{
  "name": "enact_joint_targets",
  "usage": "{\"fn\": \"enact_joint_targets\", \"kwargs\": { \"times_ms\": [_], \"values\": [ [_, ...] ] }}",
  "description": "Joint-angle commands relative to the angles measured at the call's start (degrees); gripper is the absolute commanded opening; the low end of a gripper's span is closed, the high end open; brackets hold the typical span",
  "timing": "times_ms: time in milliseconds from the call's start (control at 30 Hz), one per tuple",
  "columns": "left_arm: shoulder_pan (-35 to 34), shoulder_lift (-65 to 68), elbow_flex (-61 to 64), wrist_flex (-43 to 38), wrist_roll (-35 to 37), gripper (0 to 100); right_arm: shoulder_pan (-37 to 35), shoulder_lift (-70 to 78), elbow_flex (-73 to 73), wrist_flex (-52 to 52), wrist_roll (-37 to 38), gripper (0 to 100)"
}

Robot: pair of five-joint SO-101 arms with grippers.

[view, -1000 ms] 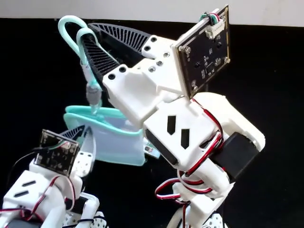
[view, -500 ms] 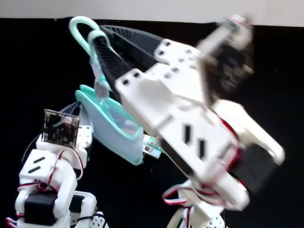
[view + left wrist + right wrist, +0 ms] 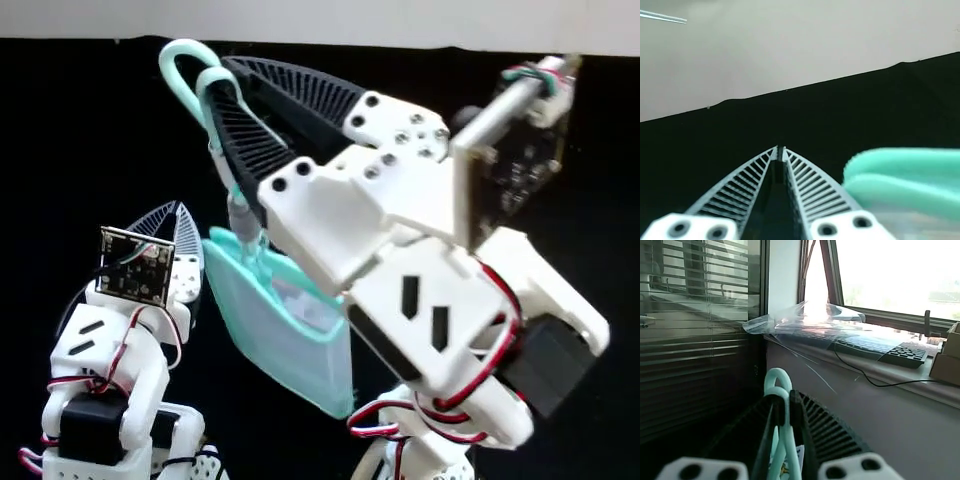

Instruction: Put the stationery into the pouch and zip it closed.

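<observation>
Right pincer (image 3: 222, 85), black and ribbed, holds a translucent mint-green zip pouch (image 3: 285, 345) hanging in the air below it. Left pincer (image 3: 172, 215), just left of the pouch, is clenched on nothing. The right one is clenched on the pouch's mint-green strap loop (image 3: 182, 60). Stationery seems to be inside. Whether the zip is fully closed cannot be told.

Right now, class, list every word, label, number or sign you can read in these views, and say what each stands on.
No text here can be read.
left arm's circuit board: marks too small to read.
right arm's circuit board: marks too small to read.
pouch: nothing legible on it or through it.
</observation>
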Motion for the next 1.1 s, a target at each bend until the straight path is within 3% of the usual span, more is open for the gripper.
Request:
{"fn": "enact_joint_targets", "kwargs": {
  "times_ms": [0,233,600,933,1067],
  "values": [
    [2.7,0.5,-0.1,-1.7,0.1,1,-2.3,0.9,-4.7,0.0,0.4,0.7],
    [7.3,0.5,-0.1,-1.8,0.1,1,-6.8,1.5,-4.7,-0.6,0.7,0.7],
    [11.5,0.6,1.8,-1.8,0.1,1,-6.8,1.5,-4.4,-1.6,0.8,0.7],
    [14.0,0.6,12.8,-14.9,0.1,1,-6.7,1.5,-4.8,1.1,0.8,0.7],
    [14.1,0.6,15.0,-16.5,0.1,1,-4.3,1.5,-4.8,2.0,0.8,0.7]
  ]
}}
